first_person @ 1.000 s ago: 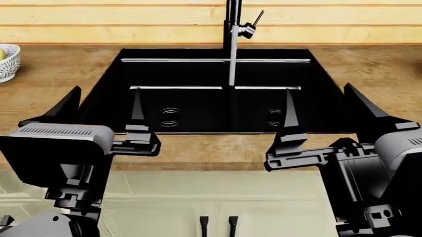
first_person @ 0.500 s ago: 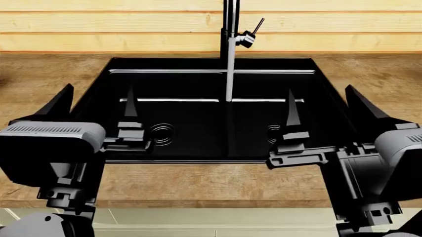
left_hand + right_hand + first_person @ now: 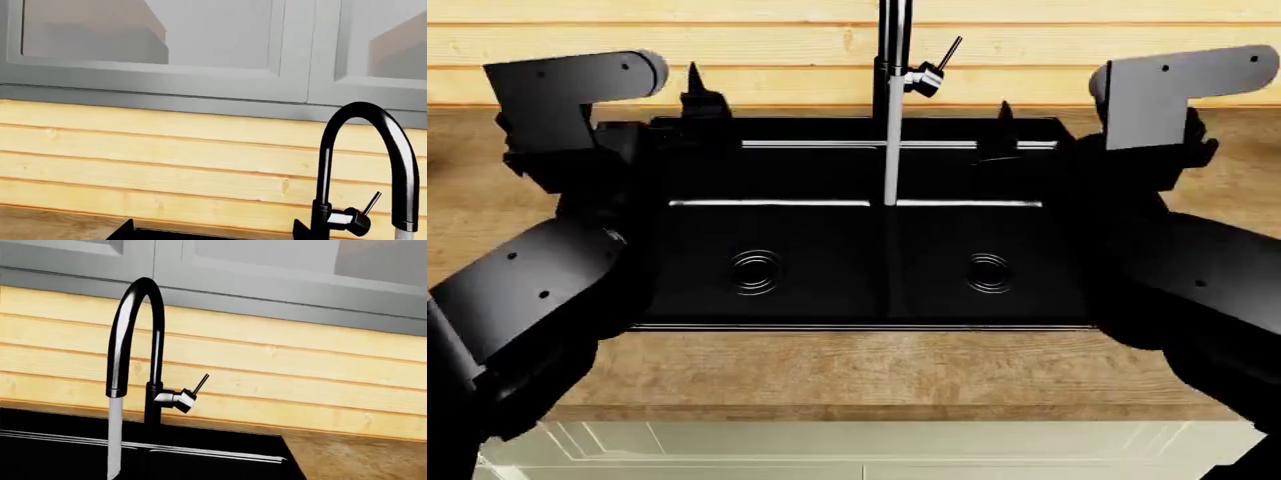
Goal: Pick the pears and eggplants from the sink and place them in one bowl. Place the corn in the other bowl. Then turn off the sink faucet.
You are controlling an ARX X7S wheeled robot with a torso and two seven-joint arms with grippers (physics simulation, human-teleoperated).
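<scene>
In the head view, the wooden counter [image 3: 868, 375] runs across the bottom of the frame, with pale cabinet fronts below its edge. Both arms rise from the lower corners. The left gripper [image 3: 694, 95] sits at upper left over the sink's back-left corner; only one dark fingertip shows, so I cannot tell whether it is open or closed. The right gripper [image 3: 1004, 125] sits at upper right centre over the back rim, equally unclear. Between the arms lies the black sink [image 3: 827, 240], both basins showing only their ringed drains. Water [image 3: 893, 150] falls in a thin stream onto the divider. Behind, at top centre, stands the faucet [image 3: 893, 40], its lever [image 3: 945, 52] tilted up to the right. The wrist views show the faucet's arched spout against the plank wall [image 3: 320, 370] and grey cabinets [image 3: 200, 45].
</scene>
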